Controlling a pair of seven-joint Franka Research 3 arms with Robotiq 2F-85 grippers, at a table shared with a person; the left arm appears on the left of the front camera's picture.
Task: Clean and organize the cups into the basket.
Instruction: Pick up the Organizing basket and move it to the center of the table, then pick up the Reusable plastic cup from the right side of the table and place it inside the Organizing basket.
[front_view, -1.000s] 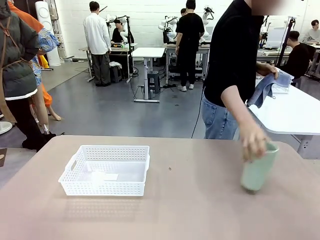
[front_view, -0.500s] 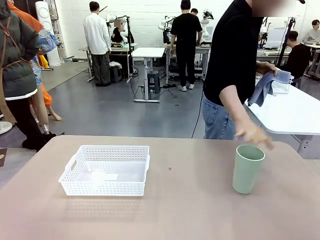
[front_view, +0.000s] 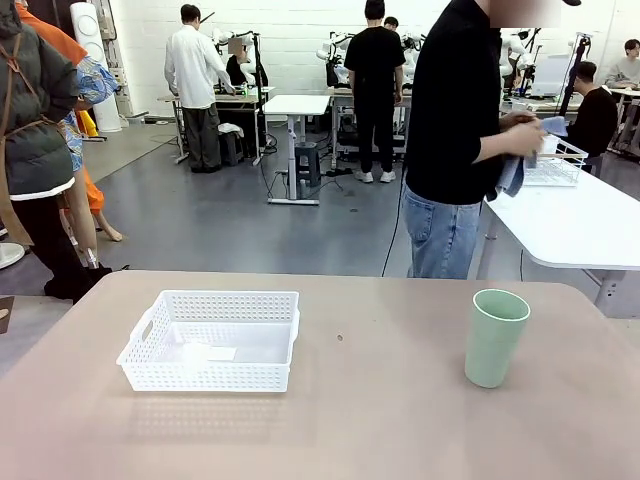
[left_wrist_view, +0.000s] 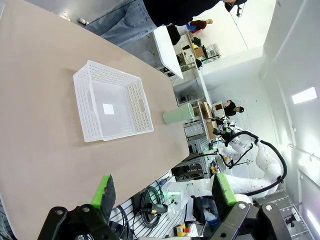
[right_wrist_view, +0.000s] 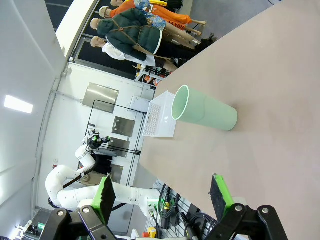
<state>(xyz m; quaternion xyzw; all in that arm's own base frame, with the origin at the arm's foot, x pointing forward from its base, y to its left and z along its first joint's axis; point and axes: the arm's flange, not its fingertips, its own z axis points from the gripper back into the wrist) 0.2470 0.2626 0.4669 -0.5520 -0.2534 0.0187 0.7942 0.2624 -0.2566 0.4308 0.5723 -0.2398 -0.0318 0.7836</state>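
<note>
mint green cup (front_view: 495, 338) stands upright on the table (front_view: 380, 430), well apart from the white basket (front_view: 205, 376) to its left — a white label (front_view: 210, 353) on the basket floor, print too small to read. left gripper (left_wrist_view: 163, 192) and right gripper (right_wrist_view: 162, 192) both gape, holding nothing.
</note>
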